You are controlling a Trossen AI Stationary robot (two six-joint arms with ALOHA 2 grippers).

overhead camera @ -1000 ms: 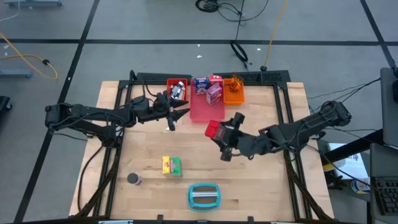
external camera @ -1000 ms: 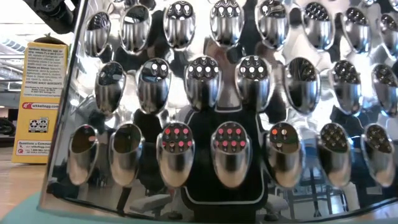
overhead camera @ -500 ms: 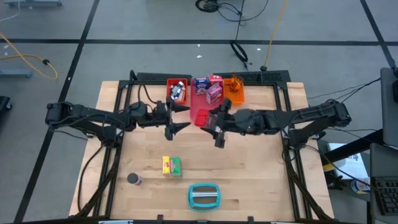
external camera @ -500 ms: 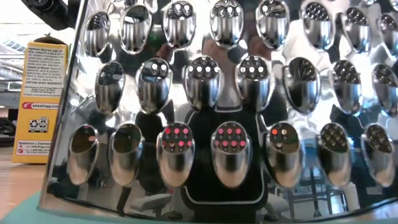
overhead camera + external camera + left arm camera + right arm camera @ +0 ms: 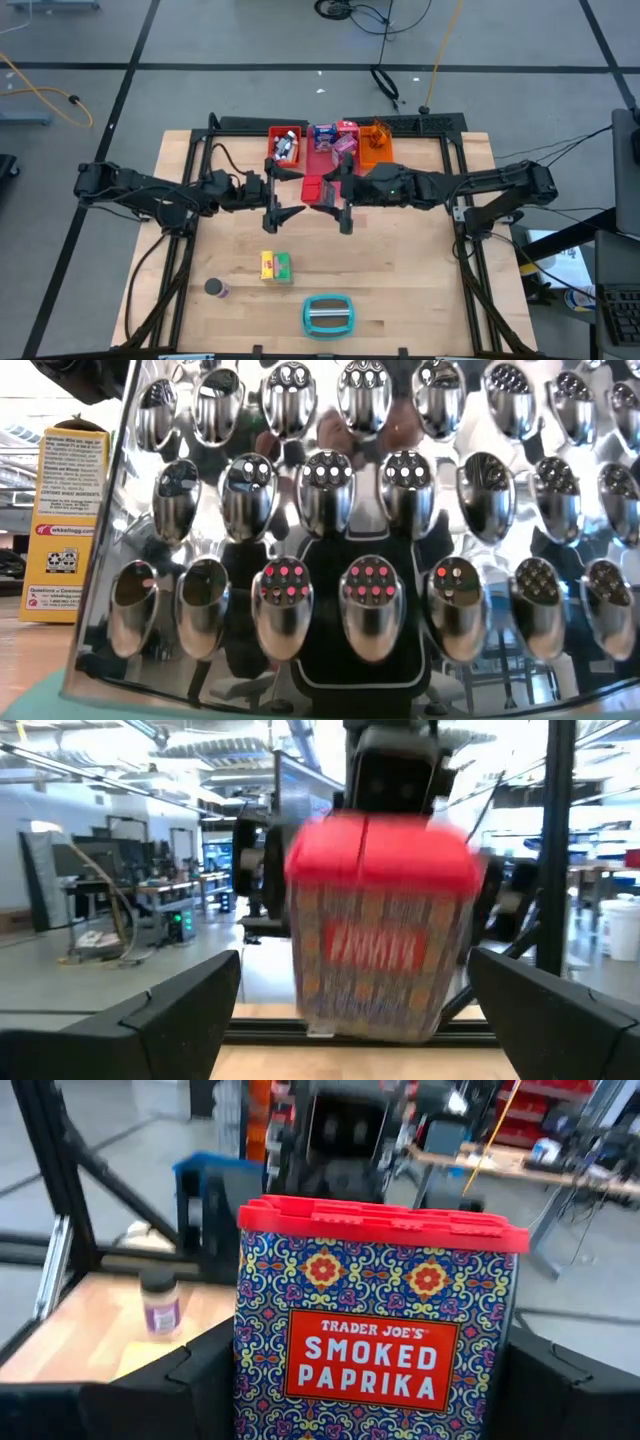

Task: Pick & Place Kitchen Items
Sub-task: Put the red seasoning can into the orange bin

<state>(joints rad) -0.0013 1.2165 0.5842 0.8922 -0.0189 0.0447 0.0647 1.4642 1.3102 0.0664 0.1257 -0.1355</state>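
On the wooden counter [image 5: 420, 280] both arms reach toward the middle, just in front of the pink tray [image 5: 322, 165], with the teal-and-grey oblong object [image 5: 327, 314] near the front edge. The right claw [image 5: 333, 193] grips the red-lidded smoked paprika tin [image 5: 372, 1320] between its fingers above the counter's centre, while the left claw [image 5: 283, 194] faces it just beside, spread wide and holding nothing. The yellow and green boxes [image 5: 276, 265] and a small purple-labelled jar [image 5: 215, 288] stand well apart toward the front left.

Overhead over whole table; both wrist views close on paprika tin [image 5: 375, 1330], apparently shared.
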